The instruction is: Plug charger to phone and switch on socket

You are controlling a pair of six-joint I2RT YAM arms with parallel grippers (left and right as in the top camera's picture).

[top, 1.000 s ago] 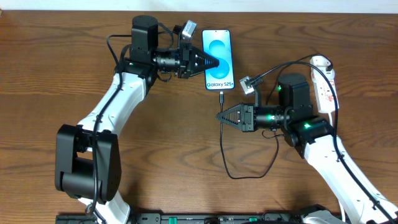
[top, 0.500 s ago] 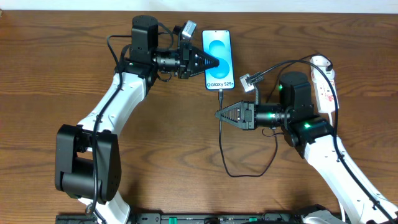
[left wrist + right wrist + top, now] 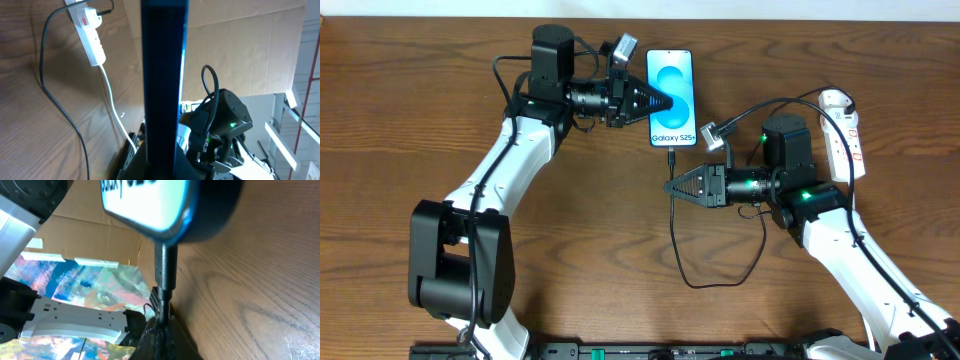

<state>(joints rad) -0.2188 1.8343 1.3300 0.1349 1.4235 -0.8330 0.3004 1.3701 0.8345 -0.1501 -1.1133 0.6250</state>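
Note:
The phone (image 3: 671,97) is held screen-up above the top middle of the table, showing "Galaxy S25+". My left gripper (image 3: 663,100) is shut on its left side. In the left wrist view the phone is a dark upright bar (image 3: 164,75) between the fingers (image 3: 160,167). My right gripper (image 3: 671,187) is shut on the charger cable (image 3: 676,235) just below the phone. The charger's plug tip (image 3: 672,156) meets the phone's bottom edge, as the right wrist view shows with the plug (image 3: 165,270), the phone (image 3: 150,202) and the fingers (image 3: 161,330). How deep it sits is unclear. The socket (image 3: 842,128) lies at the far right.
The black cable loops over the wood towards the front (image 3: 720,282) and runs back up to the socket. The socket (image 3: 90,32), its white cord (image 3: 113,102) and the black cable (image 3: 50,95) show in the left wrist view. Cardboard stands beyond the table.
My right gripper has moved a little left with the cable, the plug tip staying at the phone's bottom edge. The left arm has held still.

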